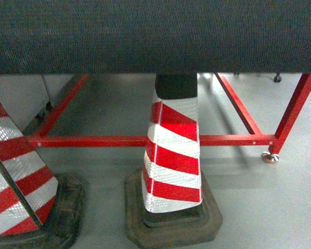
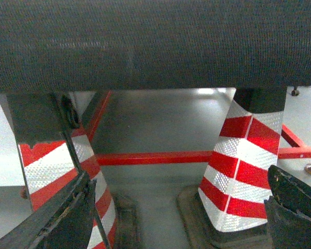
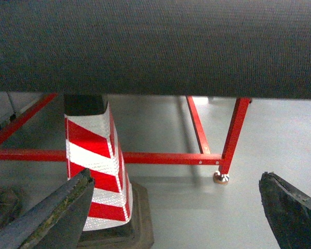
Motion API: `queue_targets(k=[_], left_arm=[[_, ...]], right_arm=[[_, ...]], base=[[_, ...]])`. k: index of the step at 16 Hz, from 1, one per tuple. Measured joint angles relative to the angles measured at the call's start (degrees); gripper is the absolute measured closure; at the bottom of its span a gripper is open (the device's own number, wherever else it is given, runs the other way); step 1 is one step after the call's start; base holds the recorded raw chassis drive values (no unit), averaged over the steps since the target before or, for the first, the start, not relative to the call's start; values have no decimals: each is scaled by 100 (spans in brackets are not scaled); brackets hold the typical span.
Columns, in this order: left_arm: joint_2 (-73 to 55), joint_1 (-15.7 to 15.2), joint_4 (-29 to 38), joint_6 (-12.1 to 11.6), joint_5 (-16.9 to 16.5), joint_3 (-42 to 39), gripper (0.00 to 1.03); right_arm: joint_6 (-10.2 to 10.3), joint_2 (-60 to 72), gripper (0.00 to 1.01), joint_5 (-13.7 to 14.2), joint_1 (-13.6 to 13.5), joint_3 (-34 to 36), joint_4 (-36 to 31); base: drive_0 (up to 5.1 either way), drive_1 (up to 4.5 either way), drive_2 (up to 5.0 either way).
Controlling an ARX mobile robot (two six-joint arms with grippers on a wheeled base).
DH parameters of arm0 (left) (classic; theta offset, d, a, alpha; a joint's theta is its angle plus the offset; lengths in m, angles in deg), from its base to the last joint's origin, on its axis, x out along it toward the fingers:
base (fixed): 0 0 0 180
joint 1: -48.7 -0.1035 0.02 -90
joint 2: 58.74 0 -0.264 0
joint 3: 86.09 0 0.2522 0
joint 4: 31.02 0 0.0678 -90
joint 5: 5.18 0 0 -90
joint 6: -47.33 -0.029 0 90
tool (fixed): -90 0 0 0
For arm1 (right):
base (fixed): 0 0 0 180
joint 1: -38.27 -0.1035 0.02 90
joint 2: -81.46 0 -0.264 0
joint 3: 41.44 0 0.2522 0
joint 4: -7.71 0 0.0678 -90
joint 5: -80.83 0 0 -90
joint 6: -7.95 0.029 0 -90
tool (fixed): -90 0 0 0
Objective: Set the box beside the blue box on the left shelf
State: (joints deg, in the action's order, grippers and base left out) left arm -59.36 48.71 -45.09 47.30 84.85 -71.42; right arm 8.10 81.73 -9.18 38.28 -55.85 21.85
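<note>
Both the left end effector point(image 2: 176, 212) and right end effector point(image 3: 176, 212) hung wide open and empty, with a striped cone point(image 1: 173, 155) and red frame point(image 1: 145, 140) ahead; no box was in view, so fetching it apparently came next

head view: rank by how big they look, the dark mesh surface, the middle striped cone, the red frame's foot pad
1. dark mesh surface, spanning the whole top
2. middle striped cone
3. foot pad of the red frame, tiny
The cone sits nearer the camera than the foot pad, so true sizes stay unsure.
</note>
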Motion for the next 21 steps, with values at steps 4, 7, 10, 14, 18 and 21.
queue_targets(k=[4,7,10,14,18,21], left_arm=[[0,0,-2,2,-2,2,5],[0,0,-2,0,-4,0,5],[0,0,-2,-2,-4,2,5],[0,0,2,-2,0,0,5],[0,0,7,7,2,0,5],[0,0,-7,2,-4,2,5]], right_arm=[[-2,0,3,0,0,0,-2],[-2,0,3,4,0,0,-4],[2,0,3,0,0,0,-4],[0,0,3,0,0,0,-4],[-2,0,3,2,0,0,-15],[0,0,3,2,0,0,-17]], base=[[0,0,0],[0,0,0],[0,0,0],[0,0,0],[0,0,0],[0,0,0]])
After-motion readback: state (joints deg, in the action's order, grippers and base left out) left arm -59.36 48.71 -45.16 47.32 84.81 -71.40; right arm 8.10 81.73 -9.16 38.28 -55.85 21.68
